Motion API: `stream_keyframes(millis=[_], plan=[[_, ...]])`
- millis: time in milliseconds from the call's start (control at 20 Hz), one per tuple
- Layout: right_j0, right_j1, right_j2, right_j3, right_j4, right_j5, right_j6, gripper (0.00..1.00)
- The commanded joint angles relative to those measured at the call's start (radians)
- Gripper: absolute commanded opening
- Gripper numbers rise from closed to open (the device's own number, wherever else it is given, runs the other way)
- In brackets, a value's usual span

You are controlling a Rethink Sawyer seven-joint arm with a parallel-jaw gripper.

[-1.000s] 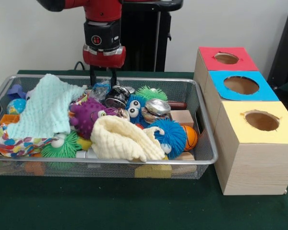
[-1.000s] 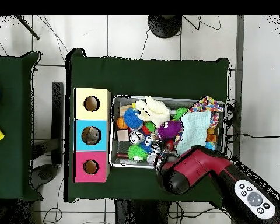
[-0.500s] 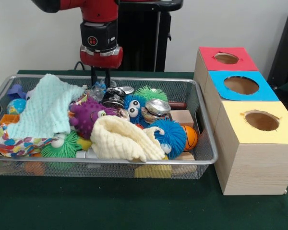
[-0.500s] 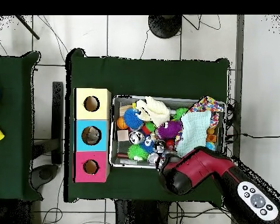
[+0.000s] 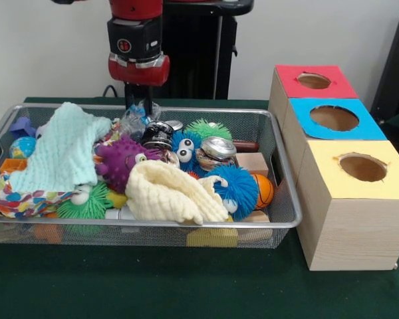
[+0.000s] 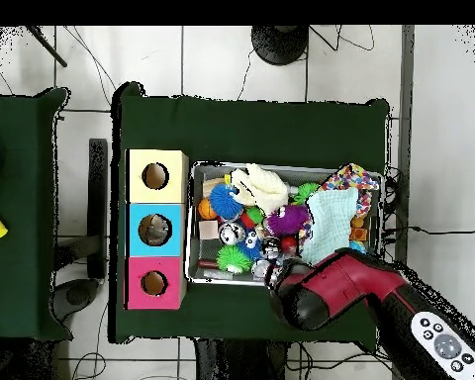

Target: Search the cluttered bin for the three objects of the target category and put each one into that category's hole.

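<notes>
Nearest on the green table [image 5: 120, 279] was the front rim of the wire bin [image 5: 186, 226]. It was still very full. Just behind the rim lay a yellow cloth [image 5: 169, 193], with a green fuzzy ball [image 5: 86, 201] on one side and a blue fuzzy ball [image 5: 238, 187] and an orange ball [image 5: 263, 190] on the other. Behind those were a purple fuzzy ball [image 5: 120, 159], a blue fuzzy ball with eyes [image 5: 186, 149], silver cans [image 5: 218, 147] and a dark can [image 5: 161, 134]. Another green fuzzy ball [image 5: 209, 127] sat near the back.

That made five fuzzy balls, at least three cans and three cloths, counting the pale blue cloth [image 5: 63, 146] and the spotty cloth [image 5: 16, 193].

At the back of the bin was one clear bottle [image 5: 133, 123], crinkly and shiny. The gripper [image 5: 138, 109] hung right over it with its fingers close together, and it seemed to pinch the bottle's top. I could see only this one bottle. The other two were hidden or somewhere else.

Beside the bin stood three boxes, each with one hole: the yellow box [image 5: 359, 199] nearest, then the blue box [image 5: 369, 127], then the red box [image 5: 339, 85]. From above, something grey showed in the blue box's hole, but I could not tell what it was.

So the job looked only partly done. This bottle still had to go to its hole.
</notes>
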Motion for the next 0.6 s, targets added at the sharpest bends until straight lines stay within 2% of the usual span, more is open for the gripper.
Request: stream_keyframes(millis=[50, 300, 600], plan=[[0.009, -0.136, 0.112, 0.005, 0.143, 0.170, -0.277, 0.00], [0.030, -0.160, 0.152, -0.005, 0.195, 0.176, -0.227, 0.00], [0.080, -0.166, 0.188, -0.007, 0.242, 0.119, -0.076, 0.00]])
